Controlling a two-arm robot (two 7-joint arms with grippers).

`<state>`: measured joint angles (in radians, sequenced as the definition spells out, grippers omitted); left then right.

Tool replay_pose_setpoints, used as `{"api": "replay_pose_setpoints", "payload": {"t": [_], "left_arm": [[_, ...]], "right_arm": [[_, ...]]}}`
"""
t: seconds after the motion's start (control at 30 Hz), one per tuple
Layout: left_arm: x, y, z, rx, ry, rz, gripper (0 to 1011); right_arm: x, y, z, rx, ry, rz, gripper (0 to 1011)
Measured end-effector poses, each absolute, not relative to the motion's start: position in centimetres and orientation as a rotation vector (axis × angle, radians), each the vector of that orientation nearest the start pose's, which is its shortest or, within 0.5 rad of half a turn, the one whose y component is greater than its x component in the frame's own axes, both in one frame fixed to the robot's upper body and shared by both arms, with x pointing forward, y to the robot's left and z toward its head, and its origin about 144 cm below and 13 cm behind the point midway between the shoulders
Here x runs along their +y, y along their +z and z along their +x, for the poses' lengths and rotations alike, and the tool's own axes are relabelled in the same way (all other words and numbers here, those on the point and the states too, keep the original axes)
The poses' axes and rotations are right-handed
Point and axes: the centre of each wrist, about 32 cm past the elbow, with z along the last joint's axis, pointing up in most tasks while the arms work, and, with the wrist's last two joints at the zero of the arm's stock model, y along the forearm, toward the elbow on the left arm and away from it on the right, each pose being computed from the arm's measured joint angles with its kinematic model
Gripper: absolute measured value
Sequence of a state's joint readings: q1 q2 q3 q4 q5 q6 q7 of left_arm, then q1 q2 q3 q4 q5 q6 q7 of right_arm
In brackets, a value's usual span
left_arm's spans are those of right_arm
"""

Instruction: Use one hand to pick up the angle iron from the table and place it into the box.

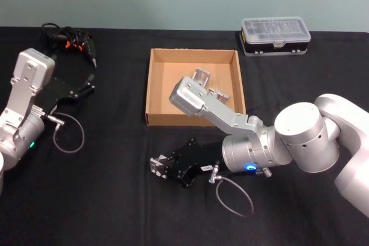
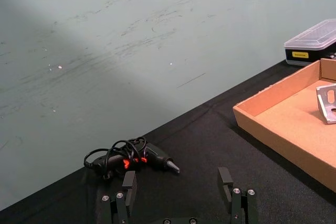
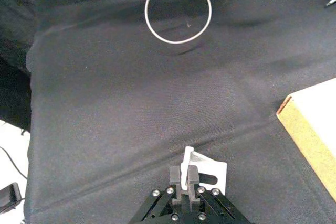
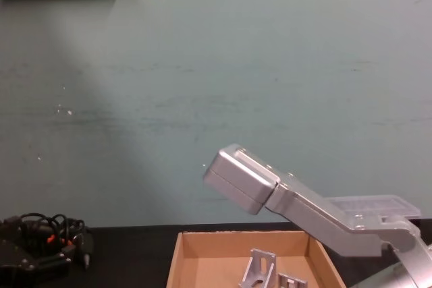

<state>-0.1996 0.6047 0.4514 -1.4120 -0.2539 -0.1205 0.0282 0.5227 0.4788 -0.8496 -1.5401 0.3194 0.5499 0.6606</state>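
1. Jaws of your right hand (image 1: pixel 157 165) are closed on an angle iron (image 3: pixel 205 171), low over the worktop (image 1: pixel 104 200) in front of the box (image 1: pixel 154 84).
2. That angle iron is a pale silver metal bracket, bent into an L, with a slot cut in its flat face; you see it pinched by one edge between the black fingers (image 3: pixel 184 178).
3. Your box is tan, matte cardboard, shallow and open-topped, with more silver brackets (image 1: pixel 209 84) lying inside near its right wall.
4. Your left hand (image 2: pixel 178 192) sits at the worktop's left side, jaws spread open with nothing between them, near a black corded tool (image 2: pixel 134 159).
5. Behind the box stands a black plastic case (image 1: pixel 275 36) with a clear lid.
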Motion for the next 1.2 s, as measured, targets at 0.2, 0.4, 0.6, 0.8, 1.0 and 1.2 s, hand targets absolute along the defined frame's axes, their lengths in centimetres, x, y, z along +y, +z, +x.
{"api": "replay_pose_setpoints", "payload": {"t": [0.2, 0.4, 0.6, 0.8, 1.0, 1.2], "left_arm": [[31.0, 114.0, 48.9, -0.285, 1.248, 0.304, 1011], [31.0, 114.0, 48.9, -0.285, 1.248, 0.304, 1011], [31.0, 114.0, 48.9, -0.285, 1.248, 0.304, 1011], [31.0, 114.0, 48.9, -0.285, 1.248, 0.304, 1011], [31.0, 114.0, 48.9, -0.285, 1.248, 0.304, 1011], [31.0, 114.0, 48.9, -0.285, 1.248, 0.304, 1011]], "right_arm": [[-15.3, 120.9, 51.2, 0.108, -0.296, -0.642, 86], [-15.8, 121.4, 51.6, 0.099, -0.313, -0.611, 85], [-16.3, 123.3, 52.6, 0.068, -0.345, -0.538, 86], [-16.7, 125.7, 53.9, 0.05, -0.379, -0.466, 86], [-17.0, 127.6, 56.0, 0.039, -0.436, -0.438, 85], [-17.0, 128.2, 58.1, 0.045, -0.491, -0.472, 86]]}}
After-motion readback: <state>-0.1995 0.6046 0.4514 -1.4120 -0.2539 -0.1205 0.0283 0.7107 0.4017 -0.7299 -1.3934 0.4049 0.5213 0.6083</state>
